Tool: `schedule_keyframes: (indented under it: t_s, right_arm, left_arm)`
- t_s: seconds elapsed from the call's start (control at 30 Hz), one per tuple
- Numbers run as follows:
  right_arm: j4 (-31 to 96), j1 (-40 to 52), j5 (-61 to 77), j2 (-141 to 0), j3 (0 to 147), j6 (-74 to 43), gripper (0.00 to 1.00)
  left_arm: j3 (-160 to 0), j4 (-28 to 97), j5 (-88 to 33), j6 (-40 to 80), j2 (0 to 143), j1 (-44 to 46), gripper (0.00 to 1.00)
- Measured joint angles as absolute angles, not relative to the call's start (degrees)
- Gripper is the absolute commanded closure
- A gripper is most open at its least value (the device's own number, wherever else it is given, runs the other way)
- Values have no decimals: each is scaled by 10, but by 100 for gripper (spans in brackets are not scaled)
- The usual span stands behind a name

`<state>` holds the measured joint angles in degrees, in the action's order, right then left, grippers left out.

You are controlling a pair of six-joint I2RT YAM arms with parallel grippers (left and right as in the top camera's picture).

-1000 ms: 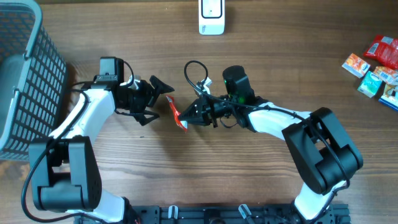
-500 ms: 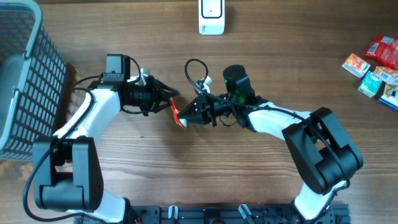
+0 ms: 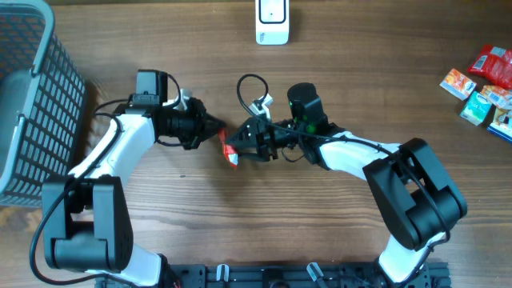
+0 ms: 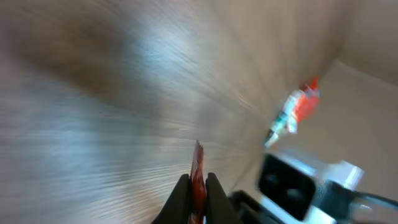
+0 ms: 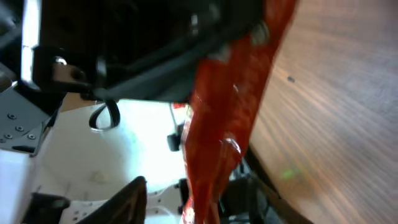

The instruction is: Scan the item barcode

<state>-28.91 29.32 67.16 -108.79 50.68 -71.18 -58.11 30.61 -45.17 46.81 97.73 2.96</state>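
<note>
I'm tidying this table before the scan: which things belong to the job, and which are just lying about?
In the job: red packet; white scanner.
Lying about: grey basket; small snack packets at the right edge.

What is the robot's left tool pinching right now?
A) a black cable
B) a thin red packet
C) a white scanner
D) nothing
B: in the left wrist view the left tool is closed on a thin red packet, seen edge-on.
</note>
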Motion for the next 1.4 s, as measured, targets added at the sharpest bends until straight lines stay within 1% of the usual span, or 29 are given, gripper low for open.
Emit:
schedule_keyframes:
  t_s: [0.03, 0.17, 0.37, 0.5, 0.6, 0.73, 0.77, 0.8, 0.87, 0.97, 1.03, 1.27, 1.4]
  right_arm:
    - [-281, 293, 653, -1088, 507, -703, 35]
    - [-228, 293, 600, -1086, 507, -670, 34]
    - [-122, 293, 505, -1085, 509, -592, 34]
    - [1, 294, 431, -1076, 527, -523, 33]
    - [113, 303, 349, -1051, 566, -452, 28]
    - [182, 336, 250, -1005, 624, -348, 26]
    - [184, 345, 237, -996, 633, -324, 26]
    - [177, 369, 210, -976, 649, -272, 27]
    - [168, 391, 197, -967, 654, -234, 28]
    - [153, 425, 183, -967, 654, -180, 33]
    - [139, 450, 177, -967, 654, -147, 34]
    - [137, 529, 112, -967, 654, -69, 33]
    - [137, 555, 72, -967, 654, -36, 32]
  left_arm:
    - [-581, 319, -437, 471, 977, 29, 96]
    - [-592, 382, -352, 477, 970, 27, 96]
    - [-669, 494, -187, 480, 954, 27, 96]
    - [-731, 556, -76, 480, 950, 28, 96]
    - [-755, 577, -8, 479, 948, 37, 96]
    - [-759, 590, 58, 480, 947, 66, 96]
    - [-759, 590, 65, 480, 947, 72, 96]
    - [-759, 590, 73, 480, 947, 79, 96]
    - [-759, 594, 81, 482, 947, 91, 96]
    - [-759, 607, 72, 488, 948, 92, 96]
    - [-759, 620, 70, 493, 949, 92, 96]
    - [-759, 643, 83, 551, 950, 92, 96]
    - [-759, 643, 101, 590, 950, 92, 96]
